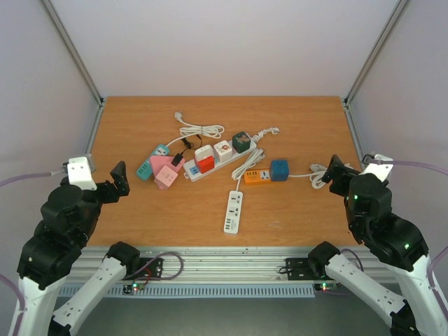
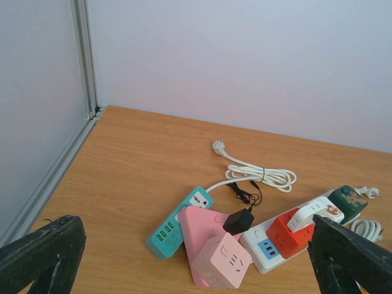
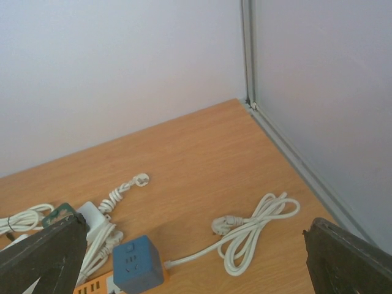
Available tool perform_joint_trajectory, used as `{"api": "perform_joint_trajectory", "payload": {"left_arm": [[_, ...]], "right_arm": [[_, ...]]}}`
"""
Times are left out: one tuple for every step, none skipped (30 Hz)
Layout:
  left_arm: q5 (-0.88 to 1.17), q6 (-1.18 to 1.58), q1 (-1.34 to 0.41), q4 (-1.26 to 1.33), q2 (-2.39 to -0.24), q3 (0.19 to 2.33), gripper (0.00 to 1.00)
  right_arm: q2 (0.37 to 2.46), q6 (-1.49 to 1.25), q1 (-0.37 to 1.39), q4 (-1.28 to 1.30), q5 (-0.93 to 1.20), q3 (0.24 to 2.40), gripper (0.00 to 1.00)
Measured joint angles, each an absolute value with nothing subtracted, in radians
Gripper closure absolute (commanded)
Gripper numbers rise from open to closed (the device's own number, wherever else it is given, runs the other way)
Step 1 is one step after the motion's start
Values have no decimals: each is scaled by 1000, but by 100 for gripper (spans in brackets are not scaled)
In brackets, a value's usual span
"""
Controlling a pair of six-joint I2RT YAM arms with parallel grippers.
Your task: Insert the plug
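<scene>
Several power strips and loose plugs lie mid-table. A white plug [image 3: 222,224] on a coiled cord [image 1: 319,175] lies right of the blue cube socket [image 3: 138,265] on the orange strip, whose cord it is. A black adapter plug [image 2: 238,220] rests between the pink strip [image 2: 202,229] and the long white strip [image 1: 210,166]. My left gripper [image 1: 115,183] hovers open over the table's left edge, well short of the pink cube [image 2: 223,262]. Near the right edge my right gripper [image 1: 334,176] is open too, well above the coiled cord. Neither holds anything.
A teal strip [image 1: 150,162], an orange strip [image 1: 257,177] and a small white strip [image 1: 234,211] also lie there. Red [image 2: 288,233], white and green [image 1: 241,141] adapters sit on the long strip. More white cords with plugs [image 1: 179,115] [image 3: 141,179] lie behind. Metal frame rails [image 3: 294,156] border the table.
</scene>
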State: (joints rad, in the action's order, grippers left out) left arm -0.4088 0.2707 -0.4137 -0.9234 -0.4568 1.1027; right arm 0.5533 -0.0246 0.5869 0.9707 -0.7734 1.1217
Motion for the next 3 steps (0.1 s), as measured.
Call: {"api": "perform_joint_trajectory", "payload": {"left_arm": [[-409,270,-414,-923,-457,1103,1],[-409,269,-414,-923,-458,1103,1],[-409,269,-414,-923,-458,1102,1]], "right_arm": [[553,-24,587,968,-774,1121,3],[553,-24,587,968,-774,1121,3],[553,-24,587,967,-774,1120,3]]}}
